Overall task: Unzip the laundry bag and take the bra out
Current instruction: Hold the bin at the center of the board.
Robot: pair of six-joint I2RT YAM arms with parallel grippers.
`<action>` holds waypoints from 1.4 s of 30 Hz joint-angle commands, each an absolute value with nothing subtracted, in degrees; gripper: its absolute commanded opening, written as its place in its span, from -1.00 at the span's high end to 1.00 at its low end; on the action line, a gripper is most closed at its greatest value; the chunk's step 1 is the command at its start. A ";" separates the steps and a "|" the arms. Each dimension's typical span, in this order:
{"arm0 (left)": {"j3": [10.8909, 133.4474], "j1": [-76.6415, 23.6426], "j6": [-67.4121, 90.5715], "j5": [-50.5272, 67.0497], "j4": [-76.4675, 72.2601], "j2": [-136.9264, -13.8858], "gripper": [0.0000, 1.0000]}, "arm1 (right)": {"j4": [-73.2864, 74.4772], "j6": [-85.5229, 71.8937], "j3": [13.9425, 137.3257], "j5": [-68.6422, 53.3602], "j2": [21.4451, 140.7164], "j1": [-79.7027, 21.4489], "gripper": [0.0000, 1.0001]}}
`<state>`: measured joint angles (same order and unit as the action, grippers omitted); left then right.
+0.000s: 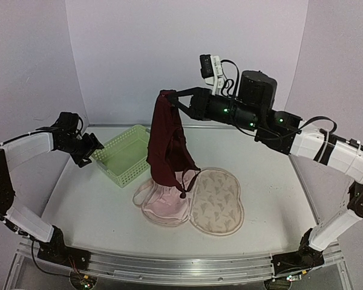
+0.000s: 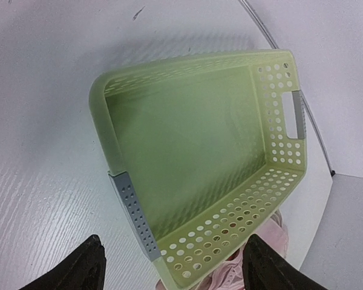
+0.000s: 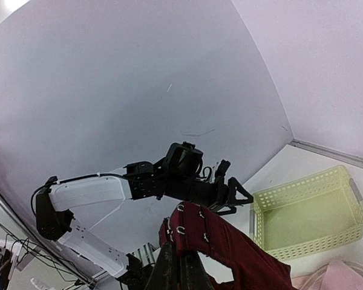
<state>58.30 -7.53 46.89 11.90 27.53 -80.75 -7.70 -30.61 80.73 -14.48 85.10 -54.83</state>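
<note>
Over on the left of the white table (image 1: 85, 223), the left gripper (image 1: 92, 148) hangs just beside the left corner of the light green lattice basket (image 1: 133, 171). Its jaws are spread wide and it's got hold of nothing. Its wrist cam looks straight down into the basket, which has a grey handle patch on each short end.

Moving to the middle, the bra (image 1: 167, 142) dangles in mid-air just right of the basket. The right gripper (image 1: 168, 95) is clamped tight on its top end, right at the hook band. The loose straps at the bottom hang down over the laundry bag (image 1: 218, 202); can't tell if they actually touch it. The bag lies unzipped and flat open on the table, pale pink half on the left near the basket's front corner, patterned cream half on the right.

The right arm (image 1: 327, 148) reaches in from the right, high over the back of the table.

Room-wise, bare table runs along the front edge and right of the bag. Plain walls (image 1: 187, 48) close off the back and both sides.
</note>
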 commanded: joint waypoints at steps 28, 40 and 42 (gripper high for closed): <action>58.68 -7.41 47.96 15.68 23.29 -92.92 0.47 | 4.57 -31.79 123.72 -5.99 112.46 -53.03 1.00; 53.30 -7.47 47.07 16.77 22.77 -88.14 0.84 | 4.44 -33.46 133.64 -6.46 121.43 -52.82 1.00; 52.04 -7.47 47.01 16.75 22.69 -87.20 0.85 | 3.80 -33.82 134.51 -6.59 122.81 -52.82 1.00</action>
<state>53.84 -7.44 48.01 16.32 23.97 -91.02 6.98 -32.91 130.08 -6.61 120.84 -53.01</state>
